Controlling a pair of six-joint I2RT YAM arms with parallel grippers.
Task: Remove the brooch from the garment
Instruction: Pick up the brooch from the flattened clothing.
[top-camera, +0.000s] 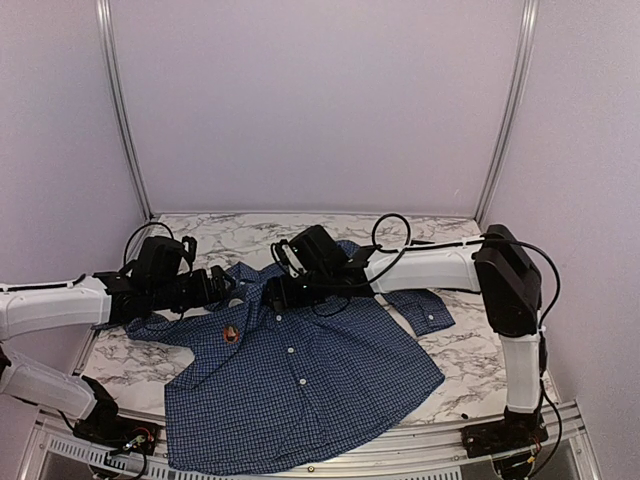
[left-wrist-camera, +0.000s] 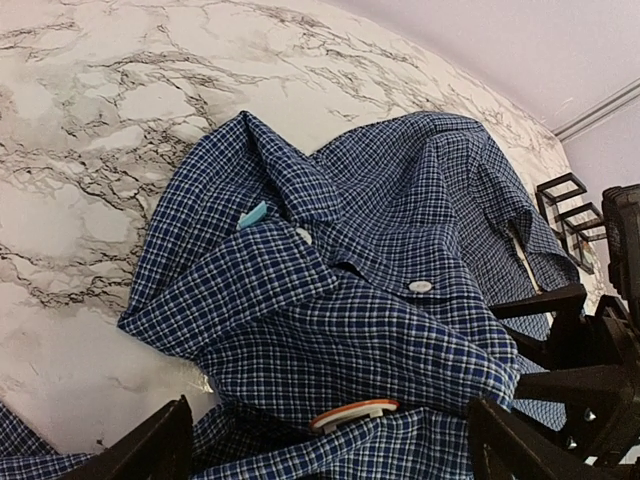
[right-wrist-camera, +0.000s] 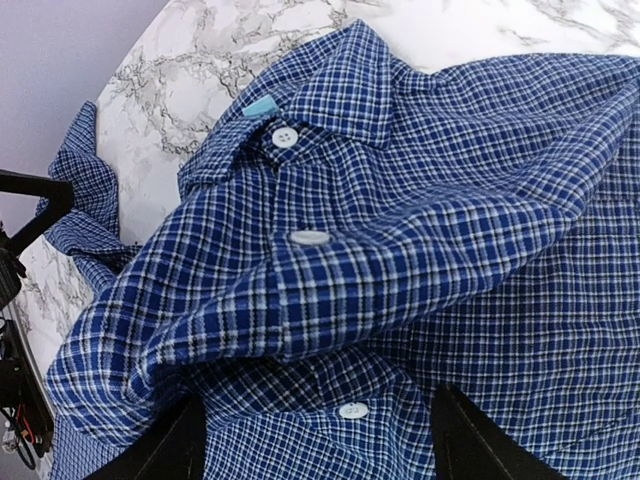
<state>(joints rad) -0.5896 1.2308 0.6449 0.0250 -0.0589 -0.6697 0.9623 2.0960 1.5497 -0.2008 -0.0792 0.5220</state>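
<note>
Status: brooch (top-camera: 231, 334) not off yet. We see it on the shirt (top-camera: 300, 380), on the chest panel left of the button placket in the top view, a little below the collar (right-wrist-camera: 345, 85). Shirt lies front-up on the marble table (top-camera: 130, 365), with the front rumpled into a fold near the collar.

Left gripper (left-wrist-camera: 330, 425): jaws wide apart, nothing between them. In its wrist view the brooch sits just ahead, roughly centred between the two fingers (left-wrist-camera: 150, 450). It shows edge-on as an orange-rimmed disc, partly tucked under a ridge of cloth. We can't tell whether the fingers touch fabric.

Right gripper (right-wrist-camera: 315, 425): jaws also apart, over the placket fold just below the collar. No cloth pinched as far as we can see. Pale blue collar tag (right-wrist-camera: 261, 106) and a white button (right-wrist-camera: 310, 237) lie ahead of it.

Our read: approach phase only, nothing done on the task proper. Left to do:
- pin the fabric down, likely the right arm's job
- close the left on the brooch
- pull it free and set it clear of the shirt

Risk: with that ridge over the brooch, we may grab cloth along with it.
</note>
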